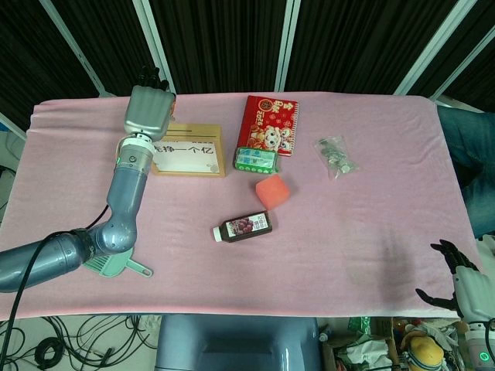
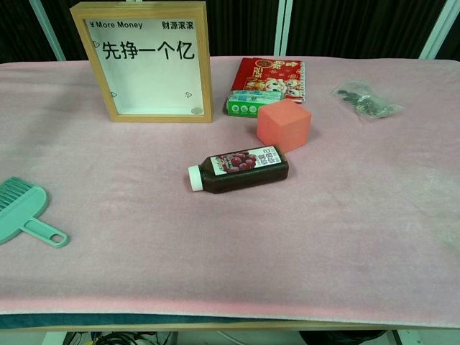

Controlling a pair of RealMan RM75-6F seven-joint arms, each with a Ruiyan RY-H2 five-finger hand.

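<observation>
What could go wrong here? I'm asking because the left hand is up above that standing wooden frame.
1. The left hand hangs over the top of the upright wooden frame; a nudge could tip it flat.
2. The frame might then fall toward the green box and red packet beside it.
3. The forearm crosses above the teal brush and could sweep it when pulling back.

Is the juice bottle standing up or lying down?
Lying down: the juice bottle rests on its side on the pink tablecloth, white cap pointing left.
</observation>
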